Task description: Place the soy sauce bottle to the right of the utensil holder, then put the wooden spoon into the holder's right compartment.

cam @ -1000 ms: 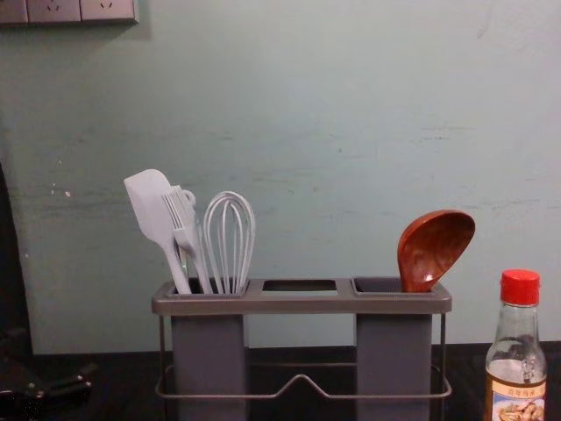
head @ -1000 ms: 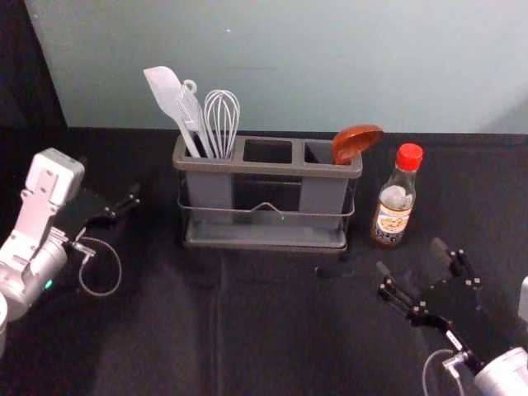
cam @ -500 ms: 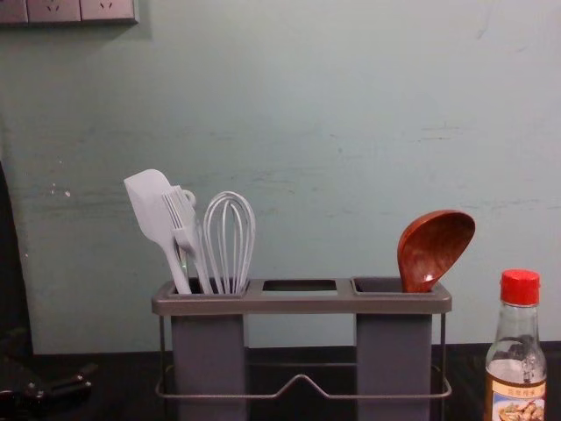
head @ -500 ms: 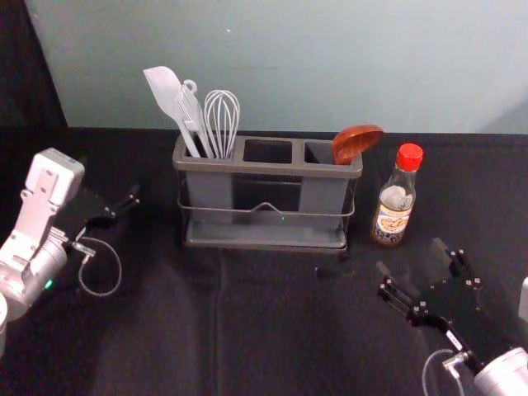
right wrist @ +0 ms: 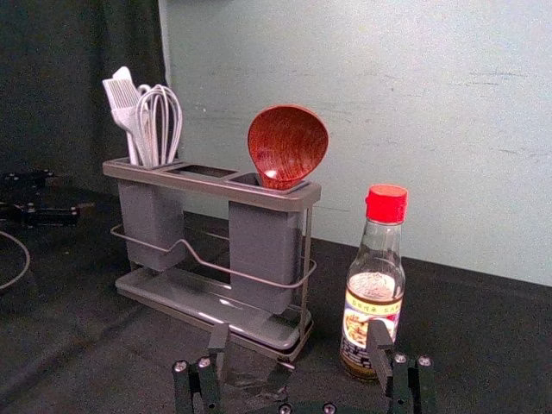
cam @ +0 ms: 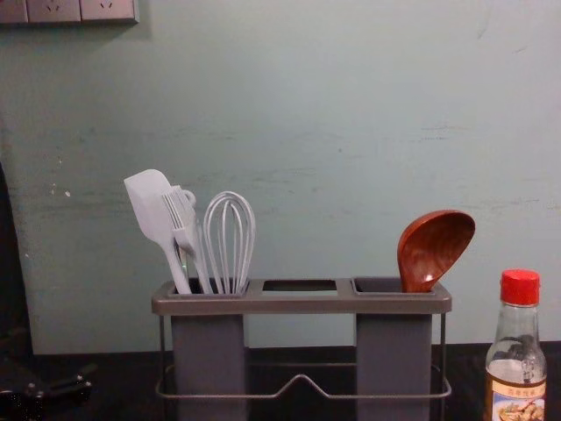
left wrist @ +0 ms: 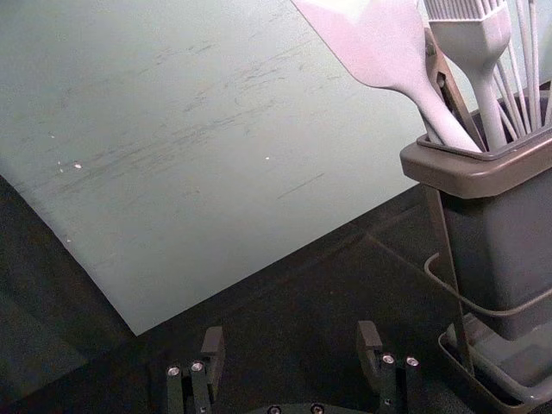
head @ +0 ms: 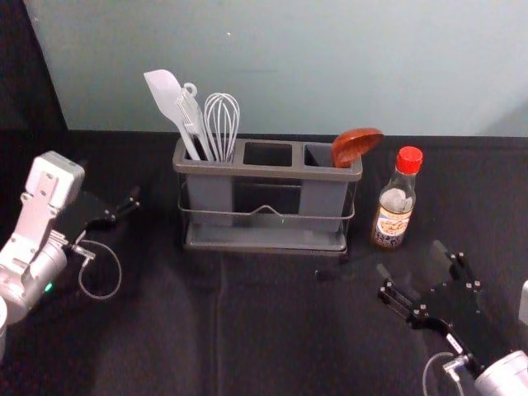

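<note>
Lying beneath, a dark-covered table. Just short of its far edge: utensil holder, with spatula, brush and whisk standing in the left compartment. In the right compartment: wooden spoon, bowl up, tilted outward to the right. To the right of the holder, upright and apart from it — soy sauce bottle, red-capped, with an illustrated label bearing a row of characters too small to read. Nearer than the bottle, toward the table's right side: right gripper, released, fingers spread. Toward the table's left side — left gripper, likewise released, fingers wide apart.
</note>
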Motion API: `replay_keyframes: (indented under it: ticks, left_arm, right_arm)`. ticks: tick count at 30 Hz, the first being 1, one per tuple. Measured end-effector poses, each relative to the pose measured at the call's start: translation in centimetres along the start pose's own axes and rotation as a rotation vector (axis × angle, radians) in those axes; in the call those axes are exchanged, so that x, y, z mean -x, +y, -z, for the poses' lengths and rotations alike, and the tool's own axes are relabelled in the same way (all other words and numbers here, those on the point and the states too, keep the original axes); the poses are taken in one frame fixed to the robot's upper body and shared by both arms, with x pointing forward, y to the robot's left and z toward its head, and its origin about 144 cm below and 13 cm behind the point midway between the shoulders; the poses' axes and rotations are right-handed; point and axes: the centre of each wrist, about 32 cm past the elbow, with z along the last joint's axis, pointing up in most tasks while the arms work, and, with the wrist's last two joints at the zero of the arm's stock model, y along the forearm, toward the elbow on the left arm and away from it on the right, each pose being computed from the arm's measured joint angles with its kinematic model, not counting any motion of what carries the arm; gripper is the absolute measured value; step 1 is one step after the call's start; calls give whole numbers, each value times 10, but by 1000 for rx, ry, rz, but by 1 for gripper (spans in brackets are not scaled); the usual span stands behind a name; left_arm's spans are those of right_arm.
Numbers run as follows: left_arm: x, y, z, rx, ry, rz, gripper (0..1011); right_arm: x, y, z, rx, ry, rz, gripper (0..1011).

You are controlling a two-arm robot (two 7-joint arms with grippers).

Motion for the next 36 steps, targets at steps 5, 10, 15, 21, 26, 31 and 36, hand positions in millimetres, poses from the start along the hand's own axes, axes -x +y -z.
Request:
replay_keyframes:
  ticks: [5,10,15,21,26,31,36]
  left_arm:
    - [0,0,0,0,0,0,1005]
    - [0,0,0,0,0,0,1005]
    - [0,0,0,0,0,0,1005]
    - [0,0,0,0,0,0,1005]
    - [0,0,0,0,0,0,1005]
    - [0,0,0,0,0,0,1005]
    - [0,0,0,0,0,0,1005]
  right_arm:
    - [0,0,0,0,0,0,1004]
    - [0,0,0,0,0,0,1004]
    - [0,0,0,0,0,0,1004]
    - [0,0,0,0,0,0,1004]
    - [0,0,0,0,0,0,1004]
    - [0,0,0,0,0,0,1004]
    - [0,0,0,0,0,0,1004]
